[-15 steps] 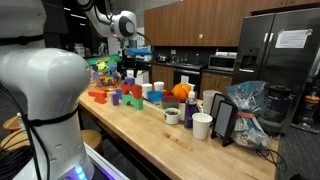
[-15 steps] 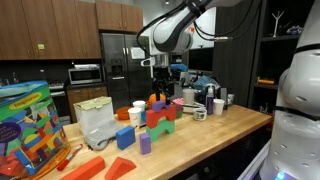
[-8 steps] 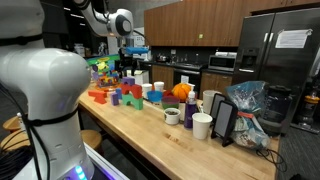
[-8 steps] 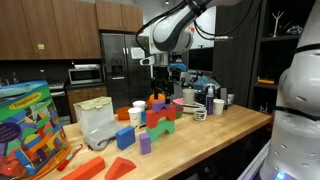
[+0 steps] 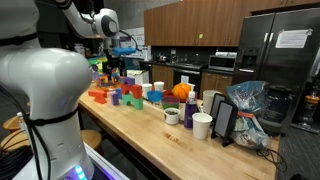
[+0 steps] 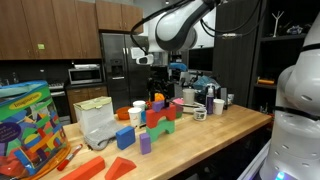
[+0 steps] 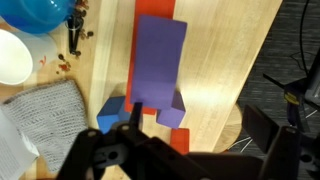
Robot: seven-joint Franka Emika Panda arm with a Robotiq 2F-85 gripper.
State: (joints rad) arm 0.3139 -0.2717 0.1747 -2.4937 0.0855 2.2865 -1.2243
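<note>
Your gripper [image 7: 185, 152] has its jaws spread as wide as they go, and nothing is between them: in the wrist view the dark fingers [image 7: 100, 158] frame the lower edge of the frame, one at lower left and one at lower right, with only blocks and bare wood showing in the gap. It grips nothing and touches nothing. Directly under the gap, in the middle of the frame, lies the purple block [image 7: 160, 65], the nearest thing to the jaws; it looks like a plain rectangular piece, its short end facing the bottom of the frame. It rests on a red block [image 7: 155, 10], whose ends show above it and below it, so the purple piece reads as stacked there, not loose on the counter. A blue block [image 7: 112, 113] sits lower down, apart from it, to the left. Further left are a grey mat [image 7: 45, 120] and a white cup [image 7: 10, 55] at the left edge, all on the wooden counter [image 7: 235, 60]. In both exterior views the gripper [image 5: 113, 60] [image 6: 150, 75] hangs pointing down, clear of the blocks with air between, which fits the empty, wide jaws
</note>
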